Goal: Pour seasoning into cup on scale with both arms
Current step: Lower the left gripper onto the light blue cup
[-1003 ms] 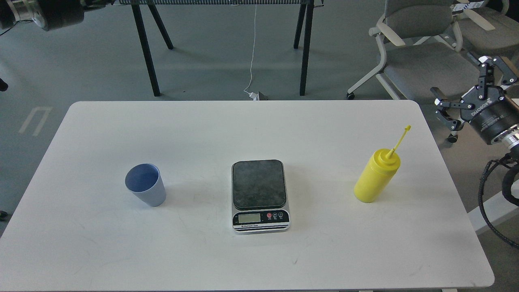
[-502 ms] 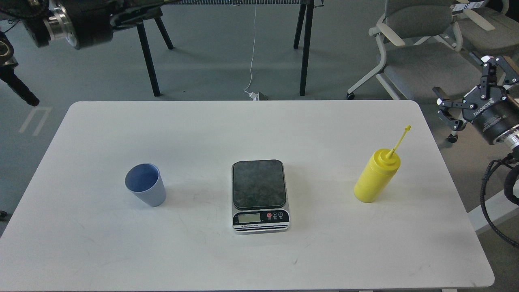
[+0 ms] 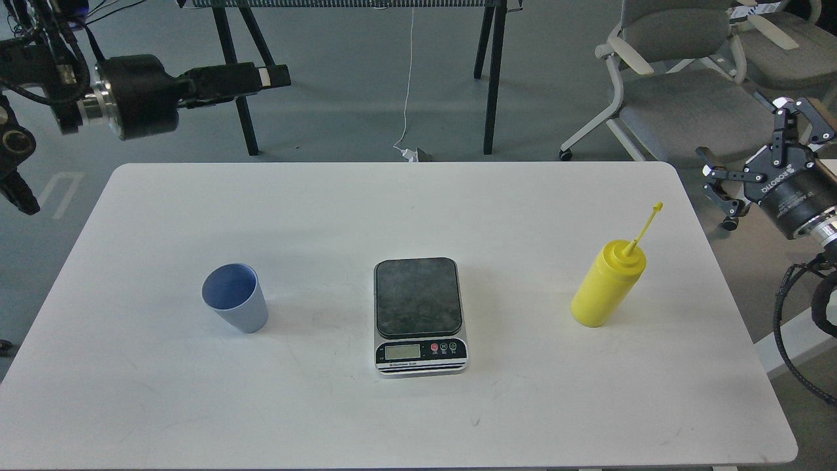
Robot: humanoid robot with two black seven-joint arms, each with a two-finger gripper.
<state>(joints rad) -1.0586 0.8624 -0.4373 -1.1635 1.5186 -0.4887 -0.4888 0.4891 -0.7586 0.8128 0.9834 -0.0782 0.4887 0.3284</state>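
The blue cup point(image 3: 235, 298) stands on the counter point(image 3: 327, 209) well left of the scale point(image 3: 418, 315), whose plate is bare, and the yellow seasoning bottle point(image 3: 608, 284) stands upright well to its right. The right pincer point(image 3: 758, 154) hangs apart beyond the counter's right edge; the left pincer point(image 3: 252, 76) is seen side-on, so its state cannot be told. The light cup may tip or skid if nudged, and the tall bottle could topple under an off-centre grasp.
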